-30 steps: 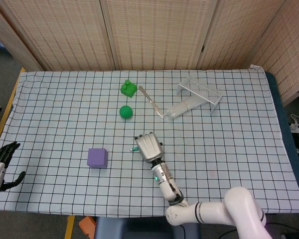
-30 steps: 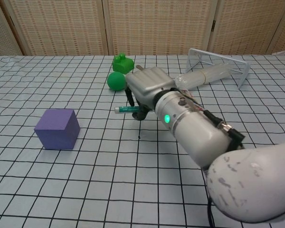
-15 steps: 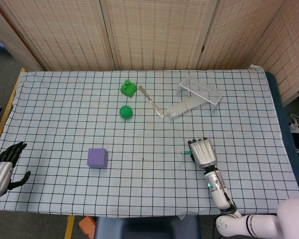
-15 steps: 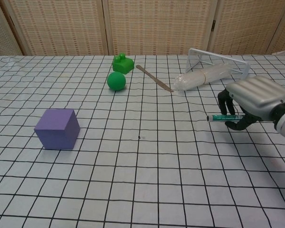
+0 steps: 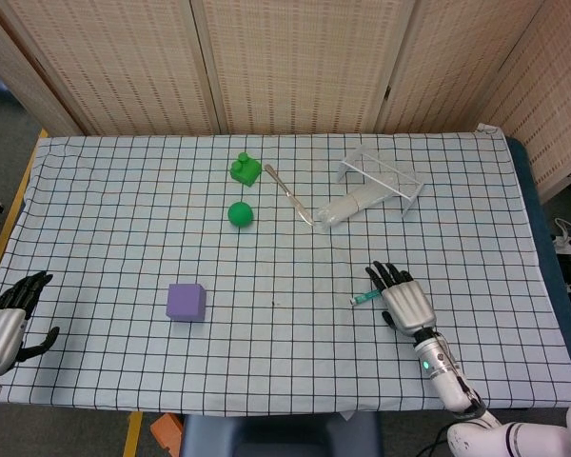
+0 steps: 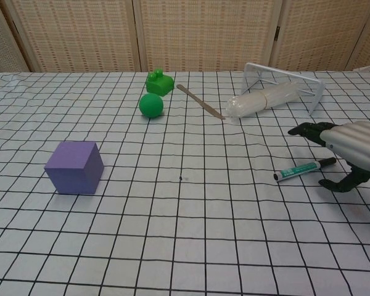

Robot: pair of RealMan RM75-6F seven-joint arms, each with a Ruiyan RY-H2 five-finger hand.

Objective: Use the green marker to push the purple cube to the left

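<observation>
The purple cube [image 5: 186,301] [image 6: 74,167] stands on the checked cloth at the left of centre. Far to its right the green marker [image 5: 366,298] [image 6: 303,169] lies flat on the cloth, its tip pointing right. My right hand [image 5: 404,303] [image 6: 348,154] hovers just right of the marker with its fingers spread, holding nothing. At the table's left front edge my left hand [image 5: 5,319] is open and empty; only the head view shows it.
A green ball [image 5: 240,213] [image 6: 151,105] and a green block [image 5: 245,169] [image 6: 159,82] sit at the back centre. A thin metal tool [image 5: 287,193], a plastic-wrapped roll [image 5: 347,207] and a wire rack [image 5: 381,174] lie at the back right.
My right hand carried the marker from near the cube far to the right, then spread its fingers and let go; the marker now lies on the cloth. The cube has not moved.
</observation>
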